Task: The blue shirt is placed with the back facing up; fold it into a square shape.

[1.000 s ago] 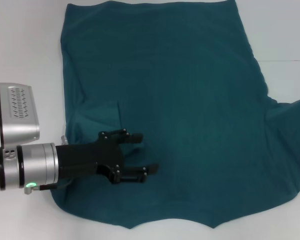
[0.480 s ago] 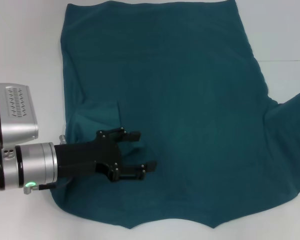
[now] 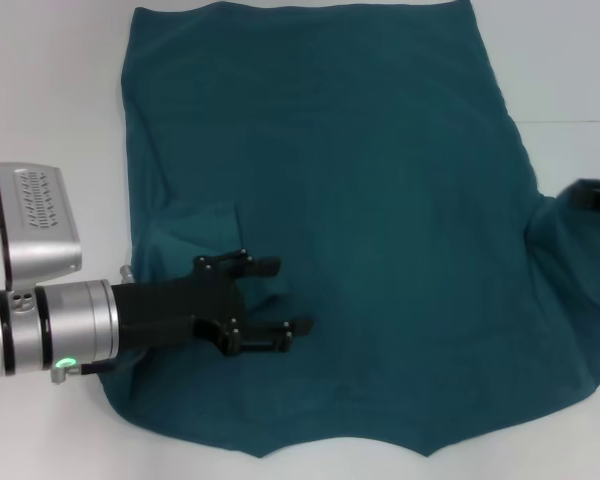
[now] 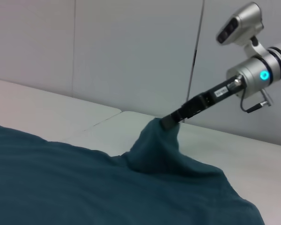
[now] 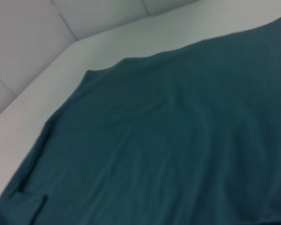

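Note:
The blue shirt (image 3: 380,180) lies spread flat on the white table, taking up most of the head view. Its left sleeve (image 3: 195,235) is folded in onto the body. Just over that folded part, near the shirt's lower left, my left gripper (image 3: 285,297) hovers open with nothing between its fingers. At the right edge my right gripper (image 3: 592,195) pinches the right sleeve. The left wrist view shows that right gripper (image 4: 171,122) shut on a peak of the fabric (image 4: 154,150), raised off the table. In the right wrist view the shirt (image 5: 168,131) shows, with the table and the panelled wall beyond it.
Bare white table (image 3: 50,90) borders the shirt on the left, right and front. A grey panelled wall (image 4: 107,47) stands behind the table in the left wrist view.
My right gripper has come into the head view at the right edge, drawing the right sleeve up and inward. The left gripper has barely shifted.

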Robot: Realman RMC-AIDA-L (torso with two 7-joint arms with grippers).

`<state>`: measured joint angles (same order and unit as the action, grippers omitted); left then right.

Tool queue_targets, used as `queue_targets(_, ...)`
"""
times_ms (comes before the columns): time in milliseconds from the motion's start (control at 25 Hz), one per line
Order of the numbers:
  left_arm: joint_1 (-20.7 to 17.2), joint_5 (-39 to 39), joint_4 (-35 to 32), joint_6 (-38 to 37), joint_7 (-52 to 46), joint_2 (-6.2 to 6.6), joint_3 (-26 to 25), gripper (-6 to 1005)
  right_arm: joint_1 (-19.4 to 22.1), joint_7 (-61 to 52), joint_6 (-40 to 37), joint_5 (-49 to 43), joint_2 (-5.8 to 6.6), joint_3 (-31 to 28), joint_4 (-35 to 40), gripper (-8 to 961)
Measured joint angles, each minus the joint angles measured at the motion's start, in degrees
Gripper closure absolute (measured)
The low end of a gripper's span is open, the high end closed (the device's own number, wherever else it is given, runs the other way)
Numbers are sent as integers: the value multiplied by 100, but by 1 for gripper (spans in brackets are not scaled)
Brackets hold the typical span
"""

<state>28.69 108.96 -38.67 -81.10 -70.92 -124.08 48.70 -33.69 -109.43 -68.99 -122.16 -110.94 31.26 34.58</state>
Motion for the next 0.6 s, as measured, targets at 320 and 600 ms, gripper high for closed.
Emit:
queue_targets(320, 58, 0, 36, 72, -2, 6, -1, 144, -519, -713, 294, -1, -202, 736, 11, 853)
queue_targets(600, 67, 0, 94, 209, -10, 6, -33, 146, -701, -753, 378, -1, -297, 1326, 20, 842)
